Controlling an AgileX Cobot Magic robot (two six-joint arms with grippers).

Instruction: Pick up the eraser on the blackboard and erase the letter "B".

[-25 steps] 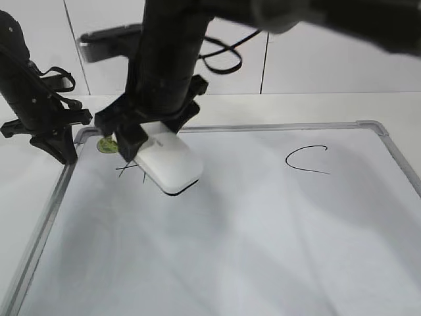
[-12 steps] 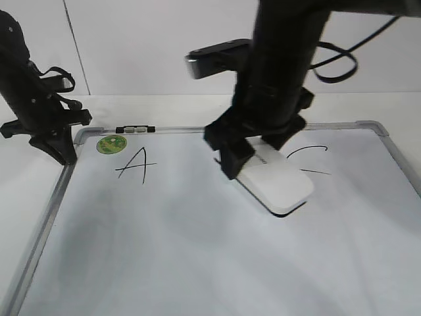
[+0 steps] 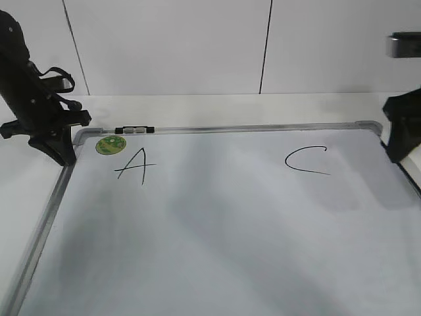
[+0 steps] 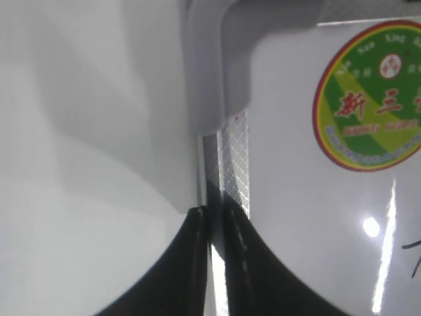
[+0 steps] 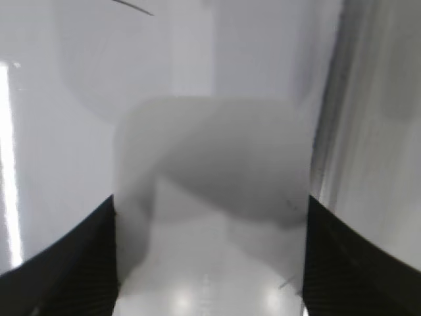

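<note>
Right wrist view shows the right gripper (image 5: pixel 209 263) clamped on the eraser (image 5: pixel 214 197), its fingers (image 5: pixel 62 263) against both sides, over the board (image 3: pixel 217 243) near its right frame. Left gripper (image 4: pixel 216 263) is closed on the left frame by the sticker (image 3: pixel 110 145). Farther up the board, A (image 3: pixel 133 166) and C (image 3: pixel 306 160) remain; no B shows between them.

The left arm (image 3: pixel 29 92) stands at the far left, dark and angled downward, its gripper (image 4: pixel 215 217) low with the two fingers drawn almost together — only a thin slit shows between them. The right arm (image 3: pixel 402 128) sits at the right edge, mostly out of sight; its gripper (image 5: pixel 210 263) has its jaws spread wide — the black fingers (image 5: pixel 62 263) clasp a pale block's two sides.
</note>
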